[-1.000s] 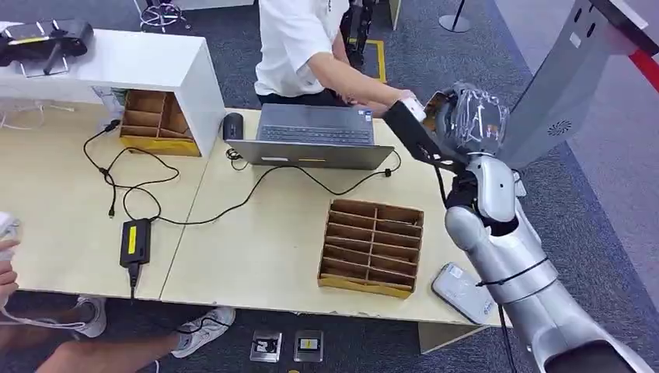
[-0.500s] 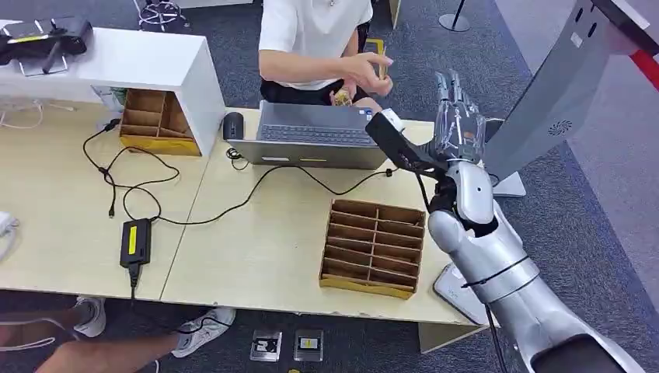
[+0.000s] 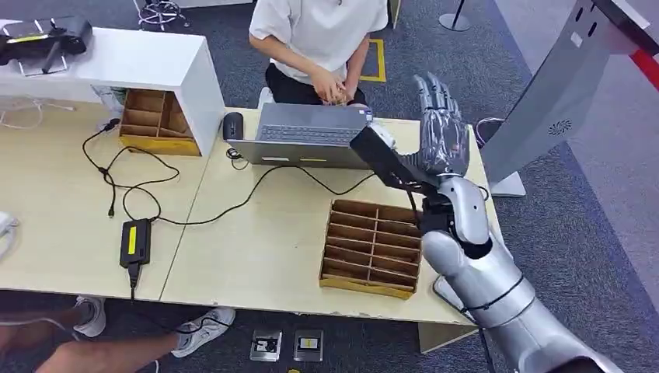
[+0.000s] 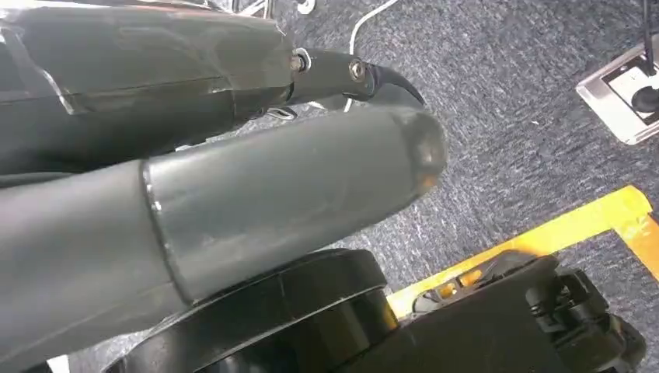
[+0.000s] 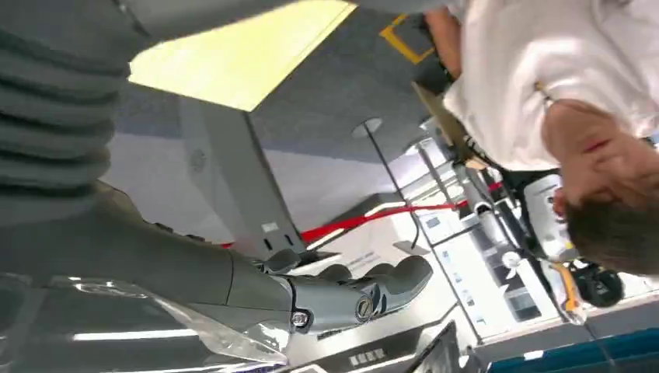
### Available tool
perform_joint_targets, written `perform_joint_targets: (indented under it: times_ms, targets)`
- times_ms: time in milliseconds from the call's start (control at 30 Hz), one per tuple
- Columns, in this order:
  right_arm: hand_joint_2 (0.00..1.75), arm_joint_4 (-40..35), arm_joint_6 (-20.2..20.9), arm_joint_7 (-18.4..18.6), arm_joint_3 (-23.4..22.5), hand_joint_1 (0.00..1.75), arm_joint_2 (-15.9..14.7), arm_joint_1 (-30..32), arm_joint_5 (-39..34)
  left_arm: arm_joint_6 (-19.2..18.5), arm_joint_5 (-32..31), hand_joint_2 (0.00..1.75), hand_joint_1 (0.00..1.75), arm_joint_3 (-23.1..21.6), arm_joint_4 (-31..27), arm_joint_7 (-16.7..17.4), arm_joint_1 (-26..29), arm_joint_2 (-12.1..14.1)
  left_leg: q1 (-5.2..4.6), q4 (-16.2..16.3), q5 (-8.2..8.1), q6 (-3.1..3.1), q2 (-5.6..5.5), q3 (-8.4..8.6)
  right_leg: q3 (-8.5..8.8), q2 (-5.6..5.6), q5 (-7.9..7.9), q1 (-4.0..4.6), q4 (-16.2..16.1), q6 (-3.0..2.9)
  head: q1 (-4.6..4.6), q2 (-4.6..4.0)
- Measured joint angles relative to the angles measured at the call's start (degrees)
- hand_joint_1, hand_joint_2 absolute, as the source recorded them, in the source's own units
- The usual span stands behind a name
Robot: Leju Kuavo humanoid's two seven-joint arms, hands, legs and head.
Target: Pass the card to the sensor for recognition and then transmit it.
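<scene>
Right hand (image 3: 440,132) has pulled back from the person (image 3: 319,39) and now stands upright over the table's (image 3: 256,249) far right, fingers straight and apart, holding nothing. Card appears to be with the person beyond the laptop (image 3: 311,136), forward-left of that hand, but I cannot make it out; left hand (image 4: 233,171) hangs by the floor, grip unclear.

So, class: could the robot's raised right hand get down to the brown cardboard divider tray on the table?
Probably yes: the right hand hovers open just beyond the brown cardboard divider tray, with nothing between them.
</scene>
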Motion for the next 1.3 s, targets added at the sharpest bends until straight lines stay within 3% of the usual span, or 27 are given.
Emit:
perform_joint_targets:
  times_ms: [467,667,933,1000,1100,1167,1300]
  targets:
    - [1.75,-22.06,2.67,-1.36,-3.39,0.0,-3.8,21.69,6.1,-0.31,0.41,0.0,0.0,0.07,0.31,-0.39,0.07,0.02,0.0,0.0,-0.16,0.13,0.04,-0.03,-0.01,0.06,-0.03,0.0,-0.11,0.02,0.02,0.0]
    - [1.75,-24.63,3.73,-0.53,-4.96,0.0,-4.28,27.22,8.17,-0.55,0.02,0.0,0.0,0.07,0.44,-0.39,0.04,0.02,0.0,0.0,-0.17,0.14,0.14,-0.02,-0.01,0.16,-0.04,0.0,-0.12,0.02,0.02,0.0]
    - [1.75,-24.67,5.48,-0.52,-5.4,0.0,-4.39,29.74,8.66,-0.46,-0.02,0.0,0.0,0.07,0.46,-0.37,0.01,0.02,0.0,-0.01,-0.17,0.14,0.17,-0.03,-0.02,0.18,-0.04,0.0,-0.12,0.02,0.02,0.0]
    - [1.75,-24.45,5.75,-0.52,-5.33,0.12,-4.39,29.91,8.59,-0.46,-0.07,0.0,0.0,0.07,0.46,-0.37,0.01,0.02,0.0,-0.01,-0.17,0.14,0.17,-0.03,-0.02,0.18,-0.04,0.0,-0.12,0.02,0.02,0.0]
    - [1.75,-23.99,6.19,-0.57,-5.27,0.12,-4.35,29.93,8.59,-0.46,-0.11,0.0,0.0,0.07,0.46,-0.37,-0.02,0.02,0.0,-0.01,-0.17,0.14,0.17,-0.03,-0.02,0.18,-0.04,0.0,-0.12,0.02,0.0,0.0]
    - [1.75,-23.56,6.36,-0.61,-5.2,0.7,-4.26,29.94,8.61,-0.46,-0.13,0.0,0.0,0.07,0.46,-0.37,-0.02,0.0,0.0,-0.01,-0.17,0.14,0.16,-0.04,-0.02,0.18,-0.04,0.0,-0.12,0.02,0.0,0.02]
    - [1.75,-22.85,6.47,-0.66,-5.14,0.99,-3.98,29.94,8.7,-0.46,-0.18,0.0,0.0,0.07,0.46,-0.35,-0.03,0.0,0.0,-0.01,-0.19,0.12,0.16,-0.04,-0.02,0.18,-0.04,0.0,-0.12,0.02,0.0,0.0]
